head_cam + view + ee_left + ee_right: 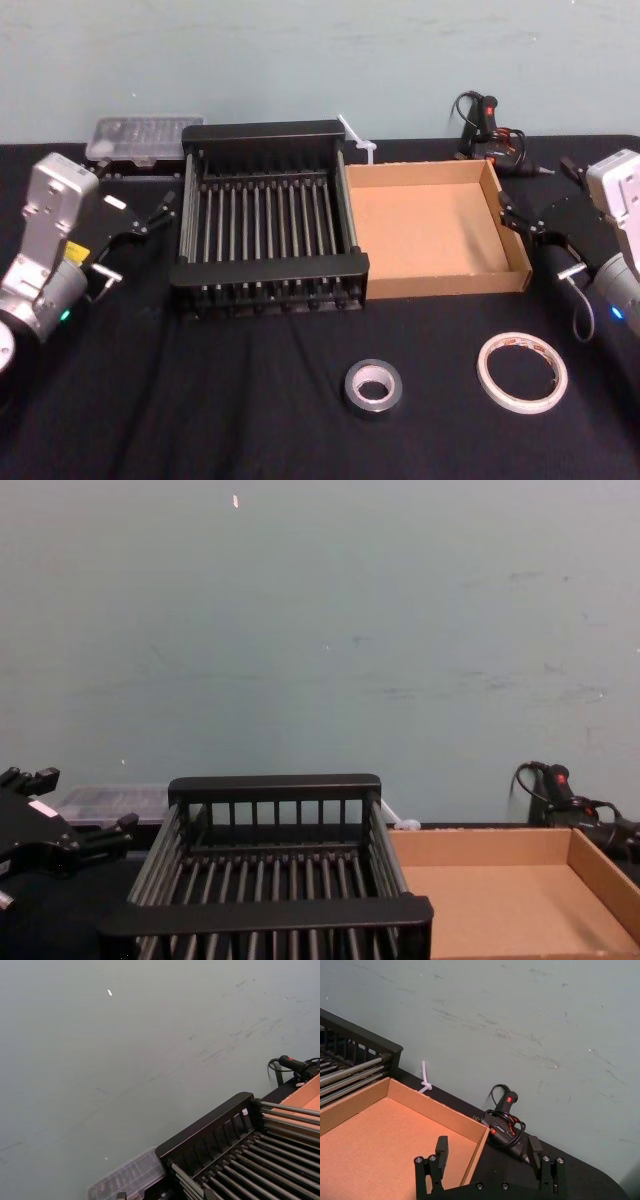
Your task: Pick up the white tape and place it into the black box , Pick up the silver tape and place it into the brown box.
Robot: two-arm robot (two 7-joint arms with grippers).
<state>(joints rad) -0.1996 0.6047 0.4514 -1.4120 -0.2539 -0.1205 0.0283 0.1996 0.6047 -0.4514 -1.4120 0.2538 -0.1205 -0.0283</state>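
Nearest the robot, the silver tape (372, 387) lies flat on the black counter (200, 400), in front of the seam between the two boxes. The white tape (522, 372) lies flat to its right, well apart from it and in front of the brown box's right corner. Neither roll touches a box.

Farther back, the black box (270, 268) and the brown box (445, 283) stand side by side with their walls touching, the black one on the left. Nothing lies in either.

The left tool (160, 212) hovers just left of the black box, released, holding nothing. The right tool (512, 212) hovers at the brown box's right wall. Its fingers (441, 1150) are spread wide in the right wrist view, and it grips nothing.

Against the grey-green wall (320, 60), a clear plastic case (145, 135) sits behind the black box's left corner. A white zip tie (357, 140) stands behind the seam between the boxes, and a black corded glue gun (490, 130) with a red switch lies behind the brown box.
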